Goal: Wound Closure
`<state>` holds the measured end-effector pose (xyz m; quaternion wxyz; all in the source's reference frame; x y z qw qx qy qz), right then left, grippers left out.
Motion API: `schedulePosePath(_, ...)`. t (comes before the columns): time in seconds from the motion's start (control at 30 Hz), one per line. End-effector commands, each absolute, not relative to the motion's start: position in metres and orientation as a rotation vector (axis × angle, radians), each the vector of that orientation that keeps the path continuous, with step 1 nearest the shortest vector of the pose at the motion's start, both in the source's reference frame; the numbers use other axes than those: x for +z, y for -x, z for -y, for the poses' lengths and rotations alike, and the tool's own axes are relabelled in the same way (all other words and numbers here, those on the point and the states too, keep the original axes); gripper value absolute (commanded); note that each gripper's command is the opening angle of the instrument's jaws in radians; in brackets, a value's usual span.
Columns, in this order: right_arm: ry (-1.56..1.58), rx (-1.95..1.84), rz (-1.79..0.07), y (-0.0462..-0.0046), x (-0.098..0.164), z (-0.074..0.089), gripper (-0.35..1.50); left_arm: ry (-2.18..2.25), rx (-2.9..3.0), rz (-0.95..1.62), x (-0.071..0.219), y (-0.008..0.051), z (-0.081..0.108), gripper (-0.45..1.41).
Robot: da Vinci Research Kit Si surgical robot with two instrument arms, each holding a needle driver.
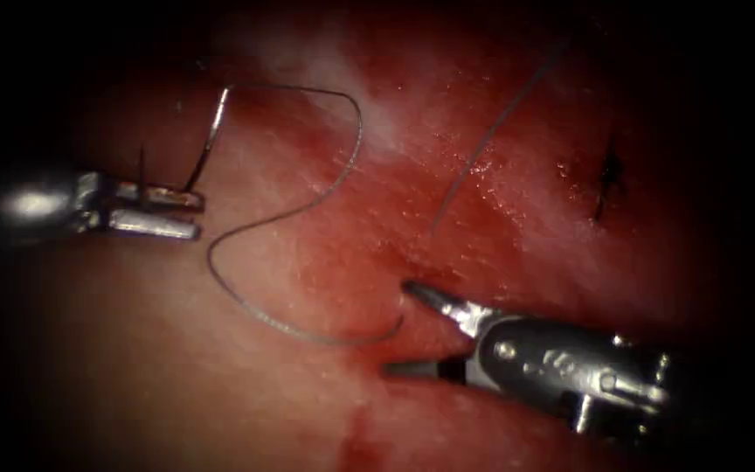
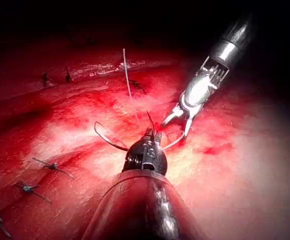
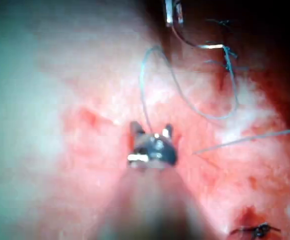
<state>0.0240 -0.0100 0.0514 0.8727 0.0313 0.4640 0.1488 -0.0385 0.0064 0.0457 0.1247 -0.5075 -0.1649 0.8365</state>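
Red, wet tissue [image 1: 246, 385] spreads across the endoscope view, paler toward the upper middle. On its left side the needle [image 1: 207, 144] stands clear of the tissue, gripped near its lower end by the left tool [image 1: 196, 212], whose upper jaw presses on it while the lower jaw lies just apart. From the needle's top the thread [image 1: 308, 205] arcs rightward, drops, swings back left under the left tool and then curves right to enter the tissue near the right tool [image 1: 399, 328]. That tool sits right of centre with its jaws spread wide and holds nothing; its upper jaw tip rests close to where the thread goes in. A separate loose thread end [image 1: 491, 140] slants across the upper right. Farther right sits a dark knotted stitch [image 1: 609, 175]. In the left wrist view, more finished stitches [image 2: 50, 166] lie along the tissue.
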Motion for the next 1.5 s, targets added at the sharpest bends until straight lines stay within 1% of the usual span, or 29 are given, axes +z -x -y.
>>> schedulePosePath(0.03,-0.063,0.311,-0.972,-0.025,0.052,0.0098,0.42,1.48,2.438,0.481,0.0462,0.039,-0.0062,-0.45)
schedulePosePath(0.07,-0.063,0.312,-0.971,-0.0251,0.052,0.0098,0.24,1.48,2.438,0.481,0.0462,0.039,-0.0062,-0.45)
schedulePosePath(0.1,-0.062,0.312,-0.971,-0.0251,0.052,0.0097,0.0,1.48,2.438,0.481,0.0462,0.039,-0.0062,-0.45)
schedulePosePath(0.13,-0.062,0.306,-0.972,-0.0252,0.052,0.0097,-0.35,1.48,2.438,0.481,0.0462,0.039,-0.0062,-0.45)
schedulePosePath(0.67,-0.044,0.283,-0.997,-0.0241,0.0493,0.0123,-0.35,1.476,2.433,0.485,0.0461,0.0391,-0.0062,-0.45)
schedulePosePath(1.5,-0.106,0.246,-1.037,-0.0262,0.0431,0.0161,-0.35,1.476,2.433,0.485,0.046,0.039,-0.0061,-0.45)
